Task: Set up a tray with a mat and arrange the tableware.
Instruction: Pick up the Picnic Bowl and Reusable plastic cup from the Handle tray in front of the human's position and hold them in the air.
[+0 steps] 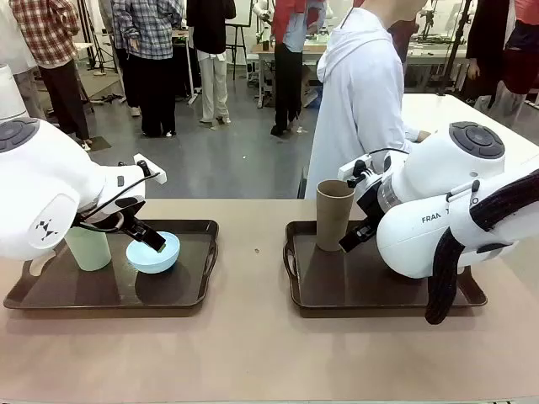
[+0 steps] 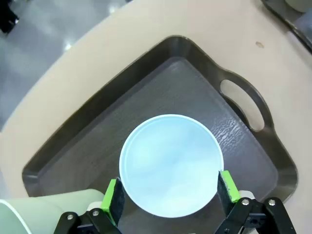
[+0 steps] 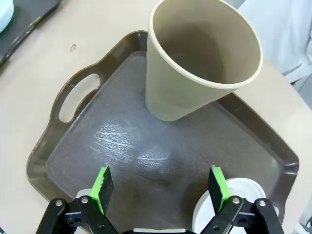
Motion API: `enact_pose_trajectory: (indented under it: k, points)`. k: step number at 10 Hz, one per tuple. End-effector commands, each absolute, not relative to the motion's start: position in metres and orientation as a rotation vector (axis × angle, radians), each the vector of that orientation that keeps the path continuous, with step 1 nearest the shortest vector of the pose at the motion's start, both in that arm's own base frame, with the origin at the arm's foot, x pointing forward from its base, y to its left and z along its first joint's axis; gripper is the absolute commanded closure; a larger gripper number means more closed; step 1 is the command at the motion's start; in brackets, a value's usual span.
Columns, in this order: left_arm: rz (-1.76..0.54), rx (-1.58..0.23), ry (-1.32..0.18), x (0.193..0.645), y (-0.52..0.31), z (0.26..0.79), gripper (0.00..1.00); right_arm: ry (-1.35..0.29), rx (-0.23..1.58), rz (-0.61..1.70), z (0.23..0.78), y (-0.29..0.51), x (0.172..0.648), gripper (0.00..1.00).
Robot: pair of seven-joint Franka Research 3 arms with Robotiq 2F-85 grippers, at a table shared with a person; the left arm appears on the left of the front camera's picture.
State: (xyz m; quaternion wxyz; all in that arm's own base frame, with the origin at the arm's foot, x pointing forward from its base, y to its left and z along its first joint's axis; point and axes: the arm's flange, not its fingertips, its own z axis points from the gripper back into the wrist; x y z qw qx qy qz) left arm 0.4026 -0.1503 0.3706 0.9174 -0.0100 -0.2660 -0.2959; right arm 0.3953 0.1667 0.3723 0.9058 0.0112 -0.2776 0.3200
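Left claw [image 2: 170,190] hangs open astride the blue bowl [image 2: 168,163] in its tray [image 2: 170,83]; keep centred, clear of the green cup [image 2: 39,214]. Right claw [image 3: 161,187] open over the other tray [image 3: 122,136].

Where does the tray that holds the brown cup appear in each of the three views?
Front view: the tray lies right of centre on the table.
Left wrist view: its corner cuts the top right edge.
Right wrist view: it lies across the centre, under the brown cup.
Shared landmark: the dark speck on the table between the trays.
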Motion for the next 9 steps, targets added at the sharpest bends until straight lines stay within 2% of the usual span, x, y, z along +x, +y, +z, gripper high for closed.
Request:
enact_pose_trajectory:
  k: [1,9]
  points:
    - [-0.608,-0.021,-0.551,0.4032,-0.1506,0.3718,0.00,-0.573,0.023,0.661,0.3723,0.1667,0.3953,0.00]
    - [-0.608,-0.021,-0.551,0.4032,-0.1506,0.3718,0.00,-0.573,0.023,0.661,0.3723,0.1667,0.3953,0.00]
